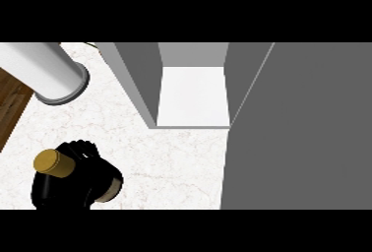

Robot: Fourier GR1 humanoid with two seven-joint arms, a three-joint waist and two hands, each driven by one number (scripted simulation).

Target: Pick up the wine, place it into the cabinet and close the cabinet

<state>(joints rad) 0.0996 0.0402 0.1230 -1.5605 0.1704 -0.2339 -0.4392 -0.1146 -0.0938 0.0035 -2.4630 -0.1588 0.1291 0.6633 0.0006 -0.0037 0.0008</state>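
Note:
The wine bottle [54, 163] shows from above at the lower left, with a gold cap and a dark body. My left hand [91, 170] is curled round it. Its black fingers [80, 146] reach up beside the cap and hide most of the bottle's body. A beige patch [110, 190] shows at the hand's lower right. The cabinet [193, 96] stands open up and to the right, with a bare white shelf inside. Its grey door [305, 128] swings out toward me on the right. My right hand does not show.
A thick white cylinder with a grey end ring [44, 74] slants in from the upper left. The marble counter [167, 162] spreads between the bottle and the cabinet. Wooden floor [11, 106] shows past the counter's left edge.

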